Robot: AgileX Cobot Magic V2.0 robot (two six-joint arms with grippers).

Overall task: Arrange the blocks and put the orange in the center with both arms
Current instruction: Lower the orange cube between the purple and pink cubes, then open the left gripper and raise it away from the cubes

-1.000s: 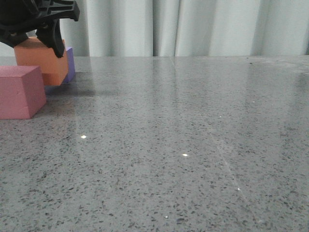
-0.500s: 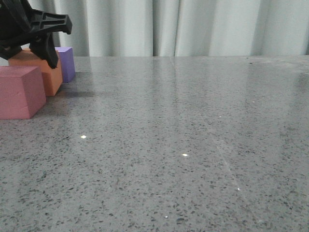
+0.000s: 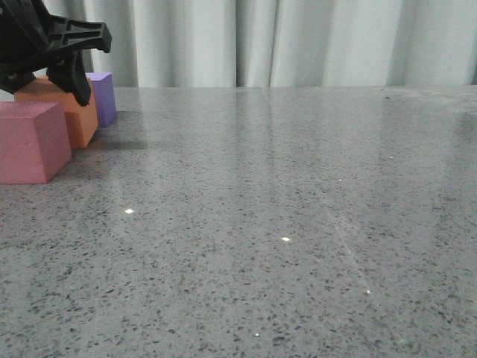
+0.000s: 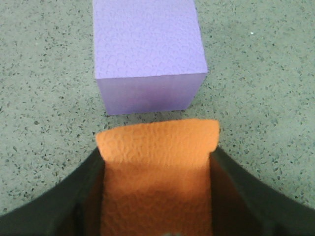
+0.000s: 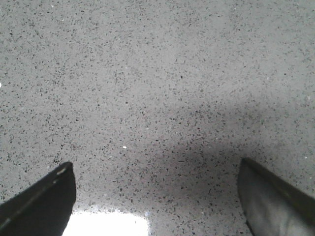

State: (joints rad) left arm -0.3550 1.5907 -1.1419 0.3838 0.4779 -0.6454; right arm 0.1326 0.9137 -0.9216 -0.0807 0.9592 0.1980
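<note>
Your left gripper (image 3: pixel 46 71), black with two angular fingers, sits at the far left of the speckled grey stone table (image 3: pixel 283 224), and its jaws are clamped on the matte orange foam cube (image 3: pixel 71 112). In the left wrist view you can see that cube (image 4: pixel 157 182) wedged between the two black fingers (image 4: pixel 64 201), each one pressed flat against an opposite side of it, with its pebbled top face showing between them.

From the front, the orange cube looks to be resting on the table, or very nearly so; you cannot tell for certain, because the pinkish-red foam cube (image 3: pixel 30 142) stands in front of it and hides its lower near corner. That pinkish-red cube is the nearest of the three to the camera and sits flat on the table at the left edge of the view.

The matte purple foam cube (image 3: pixel 103 97) stands just behind the orange one, toward the pale pleated curtain (image 3: pixel 298 41). In the left wrist view the purple cube (image 4: pixel 147 54) lies just beyond the orange cube's front edge, with a narrow strip of table showing between them, so the two are close but apart. The three blocks thus line up front to back, the orange one between the other two.

Your right gripper (image 5: pixel 157 206) is out of the front view. Its wrist camera shows both fingertips (image 5: pixel 39 204) spread wide over bare table, with nothing between them.
</note>
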